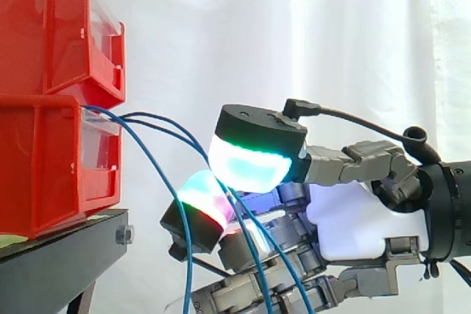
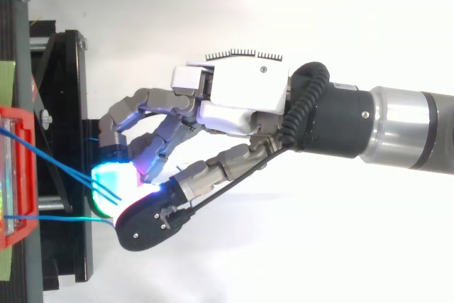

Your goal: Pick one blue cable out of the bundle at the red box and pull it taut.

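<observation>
Several thin blue cables leave the front of the lower red bin and arch out to the right, then hang down. My hand reaches in from the right with its fingers curled. The thumb's green-cyan pad sits just above a finger's red-green pad, and two cables run between them. From above, two blue cables run from the bin into the gap between the cyan fingertip and the thumb. A third cable ends at the thumb's tip.
A second red bin is stacked on the lower one. Both stand on a black stand whose edge lies under my fingertips in the top view. A white curtain hangs behind.
</observation>
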Tool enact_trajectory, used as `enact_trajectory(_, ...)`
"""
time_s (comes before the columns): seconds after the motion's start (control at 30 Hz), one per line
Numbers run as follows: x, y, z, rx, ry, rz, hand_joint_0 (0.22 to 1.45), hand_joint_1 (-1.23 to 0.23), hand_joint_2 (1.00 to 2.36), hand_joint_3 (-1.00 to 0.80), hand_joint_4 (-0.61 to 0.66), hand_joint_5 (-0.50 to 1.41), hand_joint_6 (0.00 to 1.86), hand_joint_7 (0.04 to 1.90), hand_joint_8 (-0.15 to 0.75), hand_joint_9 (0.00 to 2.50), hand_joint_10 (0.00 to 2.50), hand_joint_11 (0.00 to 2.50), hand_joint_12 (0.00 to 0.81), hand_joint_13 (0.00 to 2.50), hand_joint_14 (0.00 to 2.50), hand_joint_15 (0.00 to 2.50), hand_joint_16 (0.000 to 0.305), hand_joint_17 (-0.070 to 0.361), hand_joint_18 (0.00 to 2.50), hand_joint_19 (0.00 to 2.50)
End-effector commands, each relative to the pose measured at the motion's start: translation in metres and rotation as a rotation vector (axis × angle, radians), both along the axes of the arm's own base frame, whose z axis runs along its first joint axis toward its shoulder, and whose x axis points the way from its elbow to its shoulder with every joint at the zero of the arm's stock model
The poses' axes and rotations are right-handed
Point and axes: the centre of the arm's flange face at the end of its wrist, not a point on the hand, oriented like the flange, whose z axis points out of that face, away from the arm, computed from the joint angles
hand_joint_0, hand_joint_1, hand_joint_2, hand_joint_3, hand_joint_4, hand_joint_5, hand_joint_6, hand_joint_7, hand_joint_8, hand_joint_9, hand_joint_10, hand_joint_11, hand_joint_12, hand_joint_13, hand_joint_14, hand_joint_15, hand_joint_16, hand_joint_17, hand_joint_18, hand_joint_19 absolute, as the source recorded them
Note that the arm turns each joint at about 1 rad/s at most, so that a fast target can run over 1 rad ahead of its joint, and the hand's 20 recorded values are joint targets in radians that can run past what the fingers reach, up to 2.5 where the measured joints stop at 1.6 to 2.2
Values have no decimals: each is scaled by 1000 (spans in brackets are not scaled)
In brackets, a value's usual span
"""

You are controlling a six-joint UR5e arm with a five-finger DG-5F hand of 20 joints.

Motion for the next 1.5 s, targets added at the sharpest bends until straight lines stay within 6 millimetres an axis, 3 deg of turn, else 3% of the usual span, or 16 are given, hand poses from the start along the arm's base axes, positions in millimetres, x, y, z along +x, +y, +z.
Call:
enact_trajectory(0.0,0,0,0,0,0,-1,580,-734,1009,-161,167,-138,900,1079,401,1097,11,1057,423,664,11,346,63,142,683,424)
enact_trajectory(0.37,0,-1,0,1,-1,-2,570,-597,1005,-168,143,-129,869,1067,374,1106,12,878,432,642,12,324,67,150,665,427)
enact_trajectory(0.73,0,-2,1,3,-1,-2,571,-694,1001,-97,174,-137,861,1018,385,1090,11,883,439,648,10,325,68,154,689,411)
enact_trajectory(1.17,0,-2,0,3,0,-4,576,-585,1000,-110,164,-122,816,1000,373,1102,12,803,438,632,10,313,68,154,665,430)
enact_trajectory(1.47,0,-5,1,4,-2,-5,575,-616,1005,-105,190,-112,787,991,380,1102,13,815,441,631,10,315,69,155,666,420)
